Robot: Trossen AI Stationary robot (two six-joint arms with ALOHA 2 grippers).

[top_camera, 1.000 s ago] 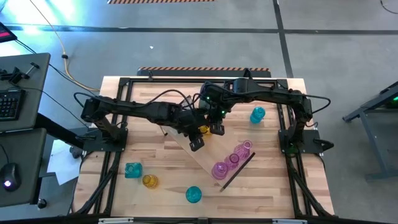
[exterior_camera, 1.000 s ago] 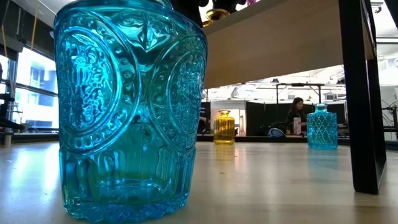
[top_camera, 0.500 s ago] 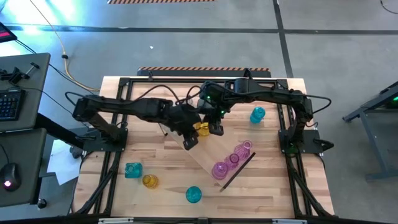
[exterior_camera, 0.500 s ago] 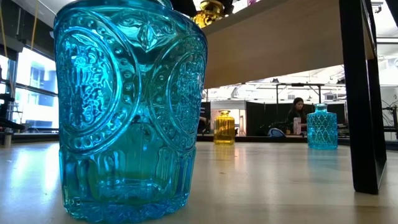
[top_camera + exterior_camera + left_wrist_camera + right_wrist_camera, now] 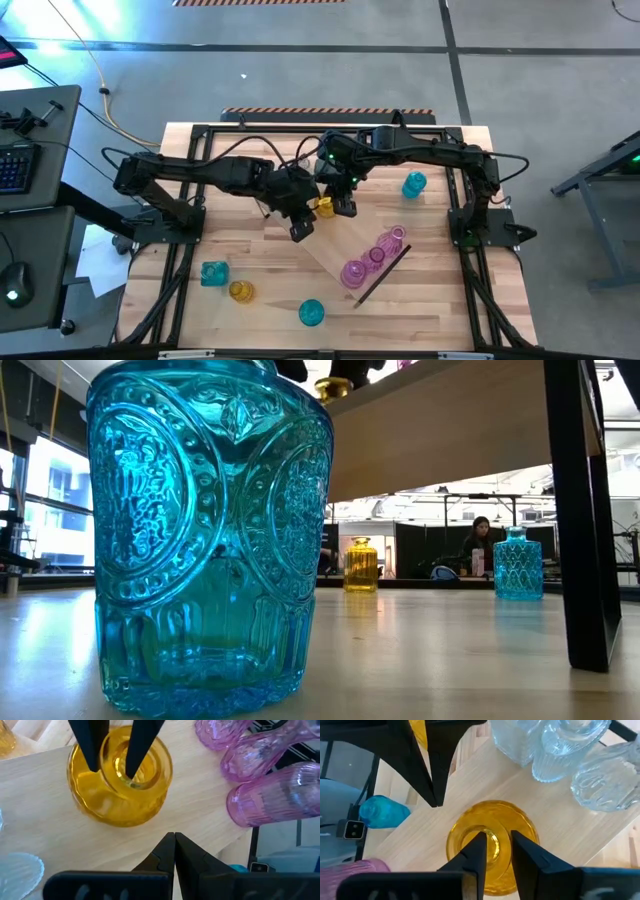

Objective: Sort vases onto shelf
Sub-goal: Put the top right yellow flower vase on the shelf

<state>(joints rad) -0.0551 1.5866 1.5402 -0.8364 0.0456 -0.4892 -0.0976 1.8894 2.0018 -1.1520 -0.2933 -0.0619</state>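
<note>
The shelf (image 5: 345,250) lies diagonally on the counter (image 5: 440,310), from the middle toward the near right part, with its dark end piece (image 5: 382,273) at the lower end. On the upper end of the shelf stands an amber vase (image 5: 324,207). The right end effector (image 5: 495,851) is at this vase: one finger is inside the neck and the other outside, so it is pinching the rim. The left end effector (image 5: 174,851) is just beside it, over the bare board, with its fingers pressed together and holding nothing.

Three pink vases (image 5: 375,257) stand in a row near the lower end of the shelf, close to the dark end piece. Between them and the amber vase the board is free. Clear vases (image 5: 560,750) stand behind the amber one, near the upper edge of the shelf.

On the counter itself, a teal vase (image 5: 414,184) stands near the far right side. Near the front edge are a teal vase (image 5: 213,273), a yellow vase (image 5: 241,291) and one more teal vase (image 5: 311,313), well apart from the shelf.
</note>
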